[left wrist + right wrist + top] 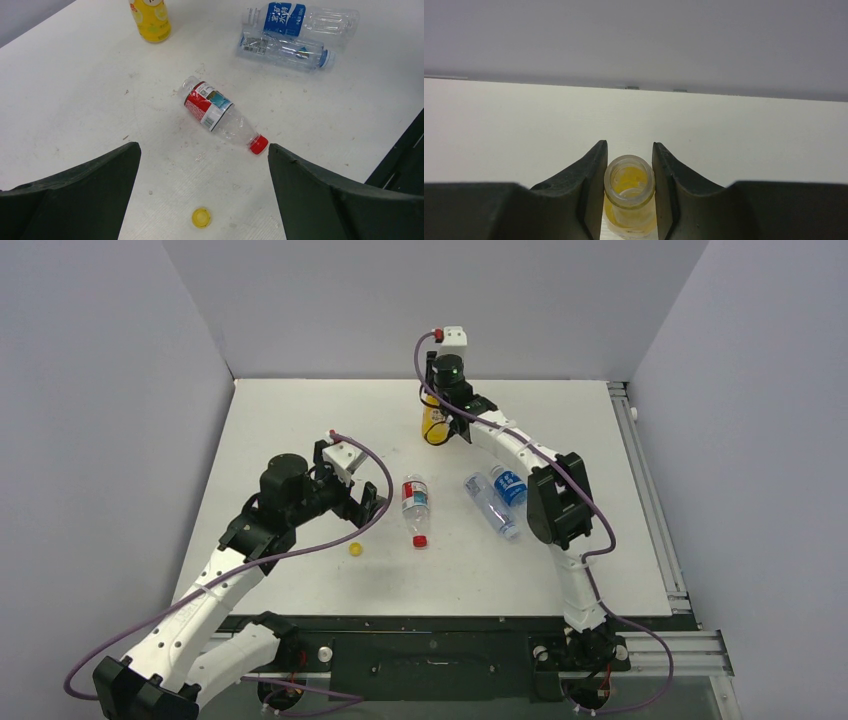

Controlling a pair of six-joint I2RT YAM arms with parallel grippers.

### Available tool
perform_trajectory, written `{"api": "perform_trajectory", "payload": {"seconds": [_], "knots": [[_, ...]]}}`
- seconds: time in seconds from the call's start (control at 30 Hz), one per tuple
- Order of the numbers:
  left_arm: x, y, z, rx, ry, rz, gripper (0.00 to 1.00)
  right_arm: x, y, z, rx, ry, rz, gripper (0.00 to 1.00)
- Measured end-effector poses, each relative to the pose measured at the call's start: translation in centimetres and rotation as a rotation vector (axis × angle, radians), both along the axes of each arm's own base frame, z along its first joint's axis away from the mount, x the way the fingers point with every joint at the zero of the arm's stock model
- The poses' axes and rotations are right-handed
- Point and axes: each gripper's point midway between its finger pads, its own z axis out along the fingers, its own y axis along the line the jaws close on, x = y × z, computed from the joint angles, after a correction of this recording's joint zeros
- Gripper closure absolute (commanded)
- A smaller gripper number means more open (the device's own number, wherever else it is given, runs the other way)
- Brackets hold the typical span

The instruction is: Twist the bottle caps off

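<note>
Black front rail point(430, 652), scuffed white tbl point(300, 430), grey walls point(430, 300) L/back/R.

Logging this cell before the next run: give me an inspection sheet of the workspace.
Surface: white table, scuffed, small specks.
Job's things: juice bottle upright, uncapped; yellow cap loose on the table; red-label bottle lying down, red cap on; blue-label bottle and plain clear bottle lying side by side.
Clutter: nothing seen.
Grippers: left gripper open, empty; right gripper shut on the juice bottle's neck.
Cables: purple cable along each arm.
Surroundings: grey walls on three sides.
</note>
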Motion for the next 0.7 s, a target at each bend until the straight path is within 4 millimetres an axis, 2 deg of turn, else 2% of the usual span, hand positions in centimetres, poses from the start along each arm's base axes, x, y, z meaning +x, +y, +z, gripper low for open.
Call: {"api": "perform_trajectory", "payload": {"seconds": [0.1, 0.17, 0.3, 0.4, 0.57, 0.7], "knots": [[0.0, 0.0, 0.0, 0.000, 0.000, -0.001, 0.04, -0.1, 0.4, 0.0, -0.009, -0.014, 0.010, 0.82], [0.0, 0.0, 0.0, 0.000, -0.001, -0.001, 0.03, -0.1, 0.4, 0.0, -0.011, -0.020, 0.012, 0.66], [0.0, 0.0, 0.0, 0.000, -0.001, -0.001, 0.03, -0.1, 0.5, -0.1, -0.008, -0.019, 0.016, 0.49], [0.0, 0.0, 0.1, 0.000, -0.003, 0.000, 0.03, -0.4, 0.4, -0.9, -0.019, 0.005, 0.020, 0.45], [-0.1, 0.1, 0.3, -0.004, -0.011, 0.000, 0.03, -0.6, 0.5, -1.5, -0.027, 0.025, 0.035, 0.26], [-0.1, 0.1, 0.4, -0.007, -0.013, -0.001, 0.03, -0.8, 0.7, -1.8, -0.031, 0.038, 0.047, 0.20]]}}
